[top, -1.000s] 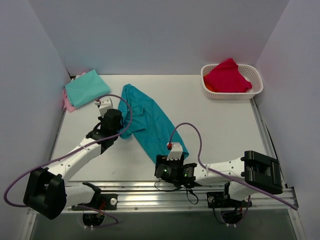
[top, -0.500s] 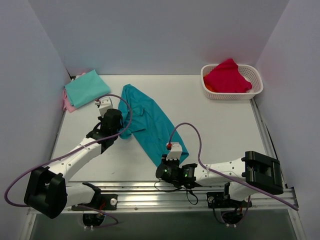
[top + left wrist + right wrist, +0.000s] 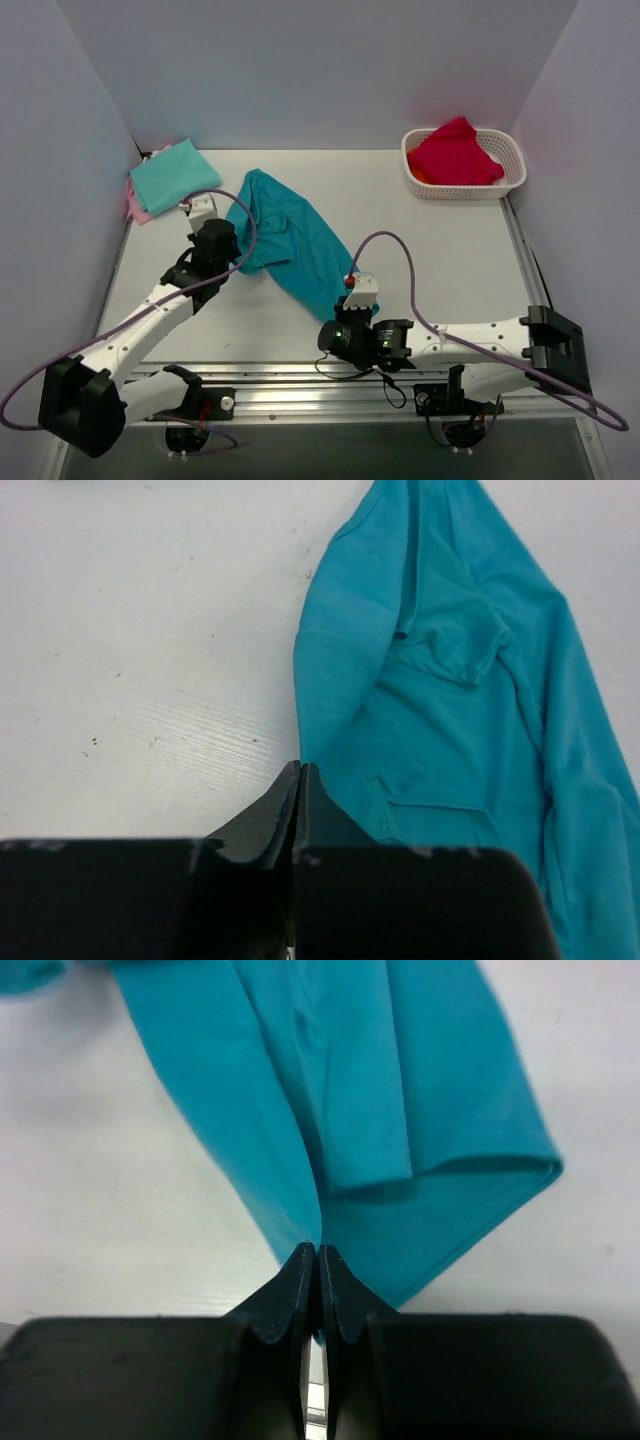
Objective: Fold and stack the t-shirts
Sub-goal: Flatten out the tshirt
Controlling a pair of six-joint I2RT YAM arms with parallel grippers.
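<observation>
The white worktop [image 3: 430, 250] sits inside a pale booth with plain walls on three sides. At its far left corner a folded mint shirt [image 3: 172, 175] lies on top of a pink shirt [image 3: 138, 208], of which only an edge shows; this looks like the stack being built. At the far right a white basket [image 3: 515, 165] holds a heap of red cloth [image 3: 452, 152], probably waiting its turn.

The teal shirt [image 3: 295, 240] lies in the middle of the worktop as a long diagonal band, folded lengthwise, running from far left to near right. The left arm [image 3: 150, 315] reaches in from the near left. Its jaws are pressed together on the shirt's left edge, where the cloth runs down into the tips in the left wrist view. The right arm [image 3: 470, 340] lies low along the near edge, and its jaws are pinched shut on the shirt's near end. In the right wrist view the cloth gathers to a point between them, with a doubled hem just beyond.

A grip at each end lets the arms keep the band taut and even. The likely next step is to carry one end over the other, so both pinches need to catch every layer or the fold will slip open.
</observation>
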